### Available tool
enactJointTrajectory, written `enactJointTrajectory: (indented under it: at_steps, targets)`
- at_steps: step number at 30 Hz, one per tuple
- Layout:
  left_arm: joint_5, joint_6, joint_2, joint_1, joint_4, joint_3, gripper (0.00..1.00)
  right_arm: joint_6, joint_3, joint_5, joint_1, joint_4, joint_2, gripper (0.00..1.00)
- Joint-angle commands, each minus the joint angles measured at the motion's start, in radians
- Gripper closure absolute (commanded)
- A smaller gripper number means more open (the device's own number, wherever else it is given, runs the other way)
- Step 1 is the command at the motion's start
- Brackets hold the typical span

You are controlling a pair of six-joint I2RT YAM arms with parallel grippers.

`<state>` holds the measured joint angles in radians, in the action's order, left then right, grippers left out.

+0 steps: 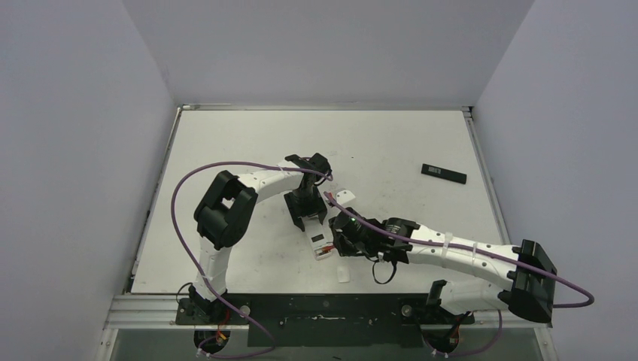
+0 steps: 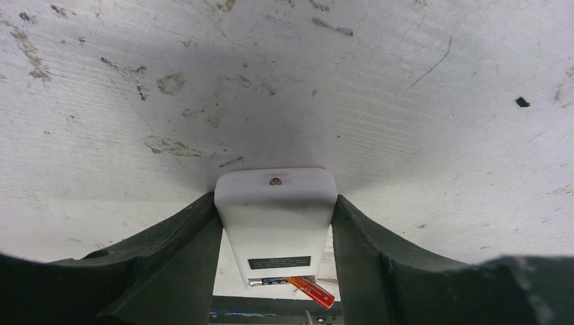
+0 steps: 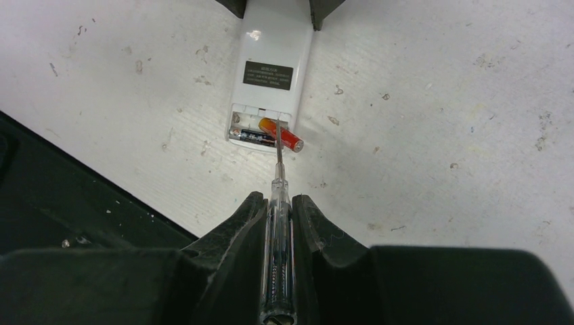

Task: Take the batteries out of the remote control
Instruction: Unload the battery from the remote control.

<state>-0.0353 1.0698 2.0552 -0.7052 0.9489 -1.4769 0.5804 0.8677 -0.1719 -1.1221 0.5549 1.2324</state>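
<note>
A white remote control [image 1: 320,242] lies face down mid-table with its battery bay open. My left gripper [image 1: 307,218] is shut on its far end, fingers [image 2: 169,264] on both sides of the body [image 2: 276,217]. A reddish-brown battery [image 3: 281,135] sticks up slantwise out of the bay; it also shows in the left wrist view [image 2: 310,290]. A dark battery [image 3: 252,137] lies flat in the bay. My right gripper [image 3: 277,210] is shut on a clear-handled screwdriver [image 3: 277,257], its tip at the reddish-brown battery.
A small black rectangular remote [image 1: 443,174] lies far right near the table edge. A small white piece [image 1: 343,274] lies near the front edge. The black base rail [image 1: 323,308] runs along the front.
</note>
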Motion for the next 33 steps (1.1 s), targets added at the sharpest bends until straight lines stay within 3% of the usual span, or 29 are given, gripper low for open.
enactJointTrajectory:
  at_steps: [1,15,33]
  targets:
    - [0.036,0.016,0.012,0.003,-0.057,0.024,1.0,0.007,0.018,0.053,-0.008,-0.032,-0.03,0.95]
    - [0.035,0.013,0.014,0.003,-0.053,0.019,1.0,0.018,0.011,0.105,-0.01,-0.108,0.063,0.95]
    - [0.035,0.01,0.017,0.005,-0.046,0.013,1.0,-0.011,0.051,0.056,-0.026,-0.058,0.136,0.95]
